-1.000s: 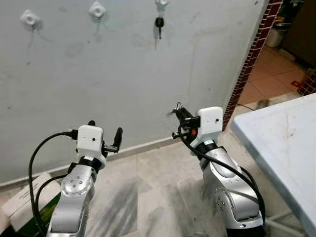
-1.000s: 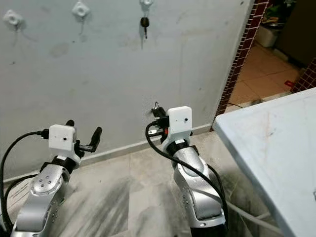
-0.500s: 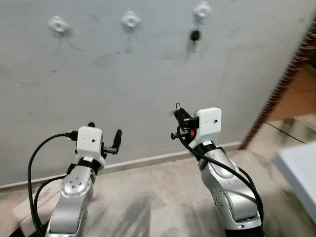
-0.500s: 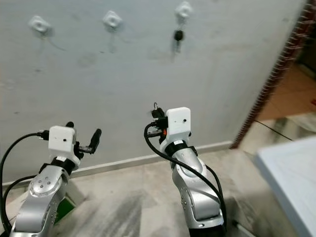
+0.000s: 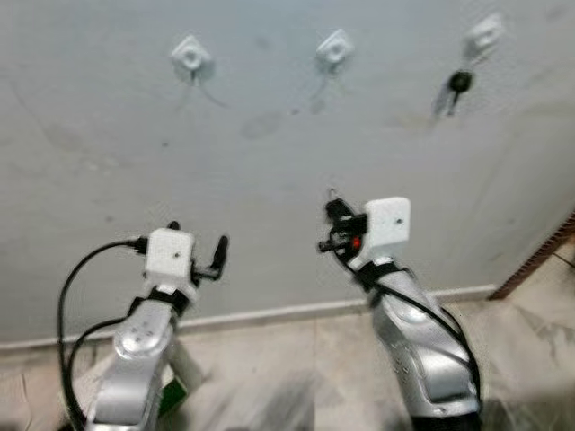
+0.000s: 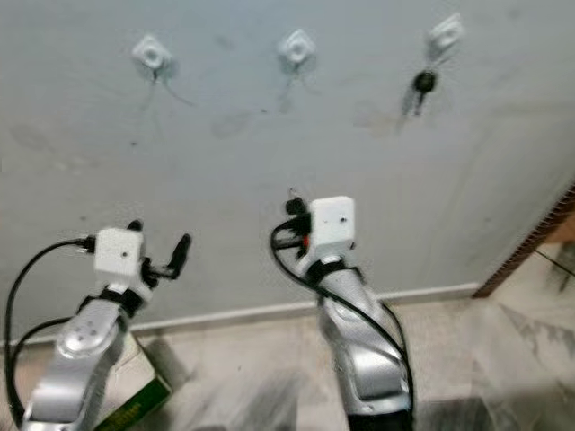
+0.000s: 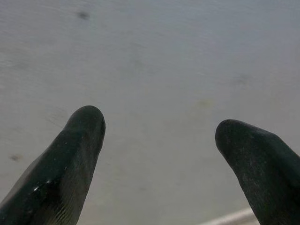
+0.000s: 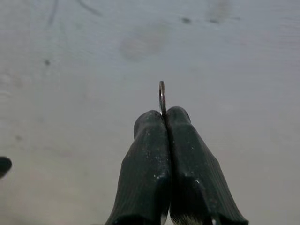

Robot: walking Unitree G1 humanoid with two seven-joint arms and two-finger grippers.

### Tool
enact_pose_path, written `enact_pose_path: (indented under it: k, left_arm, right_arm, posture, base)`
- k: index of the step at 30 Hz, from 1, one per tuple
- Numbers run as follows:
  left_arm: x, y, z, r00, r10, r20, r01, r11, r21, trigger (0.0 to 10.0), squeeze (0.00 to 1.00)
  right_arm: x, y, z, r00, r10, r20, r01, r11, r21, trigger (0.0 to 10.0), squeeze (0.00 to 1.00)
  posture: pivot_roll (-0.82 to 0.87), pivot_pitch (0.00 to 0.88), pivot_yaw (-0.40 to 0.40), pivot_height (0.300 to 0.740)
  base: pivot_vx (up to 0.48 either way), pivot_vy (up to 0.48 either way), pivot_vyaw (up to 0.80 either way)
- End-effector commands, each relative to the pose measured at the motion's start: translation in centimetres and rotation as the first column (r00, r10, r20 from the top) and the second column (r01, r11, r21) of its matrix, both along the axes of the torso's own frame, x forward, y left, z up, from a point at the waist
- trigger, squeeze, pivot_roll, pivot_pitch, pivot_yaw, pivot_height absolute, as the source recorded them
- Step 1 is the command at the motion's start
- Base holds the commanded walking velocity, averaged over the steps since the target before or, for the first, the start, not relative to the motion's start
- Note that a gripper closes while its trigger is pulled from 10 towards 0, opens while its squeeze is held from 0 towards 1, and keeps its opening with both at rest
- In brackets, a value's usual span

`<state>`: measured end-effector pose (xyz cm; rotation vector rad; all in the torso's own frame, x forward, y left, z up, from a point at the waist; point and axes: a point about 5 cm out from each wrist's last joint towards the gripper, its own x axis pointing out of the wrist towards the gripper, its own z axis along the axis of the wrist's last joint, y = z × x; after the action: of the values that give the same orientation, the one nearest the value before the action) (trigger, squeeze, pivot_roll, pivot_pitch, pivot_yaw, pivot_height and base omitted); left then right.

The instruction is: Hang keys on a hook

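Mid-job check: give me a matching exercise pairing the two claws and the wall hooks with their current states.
Things:
1. left claw
2. right claw
3. rightmost wall hook
4. middle wall hook

States:
A. bare, nothing hanging
B. shut on a metal key ring
C. open, holding nothing
D. has a black-headed key hanging from it

Pairs: 1-C, 2-B, 3-D, 4-A

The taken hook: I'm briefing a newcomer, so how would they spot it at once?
On the pale grey wall, three white diamond-shaped plastic hooks sit in a row above the robot's arms. Take the rightmost one, above and to the right of the right claw. It alone has a black-headed key hanging from it.
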<state>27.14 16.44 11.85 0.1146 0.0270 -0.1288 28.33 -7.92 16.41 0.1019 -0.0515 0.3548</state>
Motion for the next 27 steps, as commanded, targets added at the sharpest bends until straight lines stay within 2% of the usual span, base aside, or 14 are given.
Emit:
enact_pose_path:
  k: [1,11,27]
  left_arm:
    - [-0.01,-0.59,-0.07,1.0,-0.015,-0.005,0.015,1.0,0.003,10.0,0.0]
    - [-0.04,-0.83,0.21,0.999,-0.037,0.018,0.037,0.999,-0.009,10.0,0.0]
    - [0.03,-1.07,0.28,0.999,-0.044,0.02,0.045,0.999,-0.024,10.0,0.0]
  right_arm:
    - [0.13,-0.66,0.17,1.0,-0.021,0.011,0.021,1.0,-0.008,10.0,0.0]
    - [0.17,-0.6,0.19,1.0,-0.023,0.014,0.023,1.0,-0.01,10.0,0.0]
    - [0.22,-0.71,0.14,1.0,-0.024,0.01,0.024,1.0,-0.017,10.0,0.0]
  posture:
    - [0.06,0.095,0.062,0.74]
    - [0.06,0.09,0.061,0.74]
    - [0.05,0.102,0.059,0.74]
  base:
    - [0.0,0.0,0.0]
    - [0.0,0.0,0.0]
    - [0.0,-0.448,0.0]
